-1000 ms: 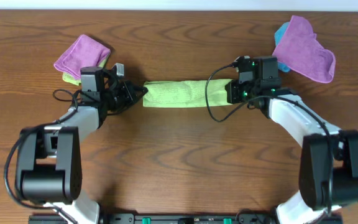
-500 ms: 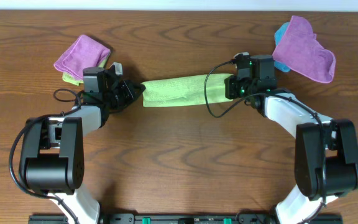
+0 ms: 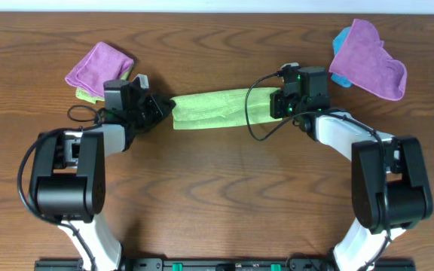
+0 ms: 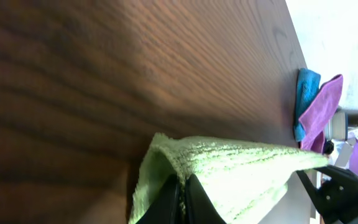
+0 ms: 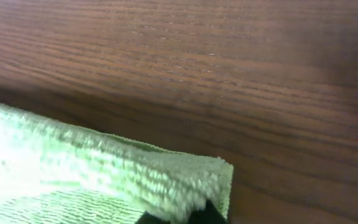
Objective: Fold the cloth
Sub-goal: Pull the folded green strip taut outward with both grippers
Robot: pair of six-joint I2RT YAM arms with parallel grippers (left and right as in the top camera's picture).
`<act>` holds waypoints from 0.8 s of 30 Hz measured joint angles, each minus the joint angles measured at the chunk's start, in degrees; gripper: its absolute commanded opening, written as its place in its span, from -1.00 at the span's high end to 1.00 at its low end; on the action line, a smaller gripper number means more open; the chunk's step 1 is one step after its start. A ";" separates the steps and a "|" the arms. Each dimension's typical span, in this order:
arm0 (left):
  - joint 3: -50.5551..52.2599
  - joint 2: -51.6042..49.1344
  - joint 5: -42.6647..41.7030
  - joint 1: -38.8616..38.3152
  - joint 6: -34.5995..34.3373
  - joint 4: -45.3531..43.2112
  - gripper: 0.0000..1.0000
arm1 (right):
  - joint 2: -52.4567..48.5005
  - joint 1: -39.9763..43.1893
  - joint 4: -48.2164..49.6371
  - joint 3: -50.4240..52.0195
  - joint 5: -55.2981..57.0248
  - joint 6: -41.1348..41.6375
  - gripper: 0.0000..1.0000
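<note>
**Overhead.** The cloth (image 3: 217, 108) is found as a narrow lengthwise band across the middle of the bench (image 3: 217, 188), running between the two arms. The left claw (image 3: 166, 111) is placed at its left end and the right claw (image 3: 277, 104) at its right end. One purple cloth (image 3: 99, 65) and another purple cloth (image 3: 368, 59), the latter lying over a blue cloth (image 3: 341, 41), are noted well apart at the far corners.

**Left wrist.** The left claw's tips are seen pressed together on the end of the band, which is pinched between them.

**Right wrist.** A corner of the band is seen lying at the dark tips of the right claw. So little of them is shown that it cannot be told whether that corner is gripped.

**Assessment.** The first fold is judged complete, and the band is being laid out straight. A crosswise fold is judged due next. For this, one end is to be carried over onto the other with the edges kept square, while the far end is left flat on the bench.
</note>
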State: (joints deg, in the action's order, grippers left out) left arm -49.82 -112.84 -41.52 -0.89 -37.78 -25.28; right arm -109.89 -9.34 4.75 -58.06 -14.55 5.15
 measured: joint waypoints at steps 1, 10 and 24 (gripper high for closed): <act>-0.15 -0.39 0.02 0.02 0.00 -0.35 0.74 | -0.02 0.00 0.09 0.00 0.39 0.15 0.31; -0.57 -0.98 0.07 0.13 -0.90 -5.05 -0.48 | -0.11 0.00 0.66 0.00 1.05 1.22 -0.10; -0.63 3.48 -6.78 4.31 -1.60 -5.05 0.70 | 10.93 0.79 -9.38 -0.11 0.87 8.66 -0.33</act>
State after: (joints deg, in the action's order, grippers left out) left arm -50.46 -109.36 -48.29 3.42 -39.38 -30.33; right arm -98.96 -8.56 -4.62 -58.17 -13.67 13.80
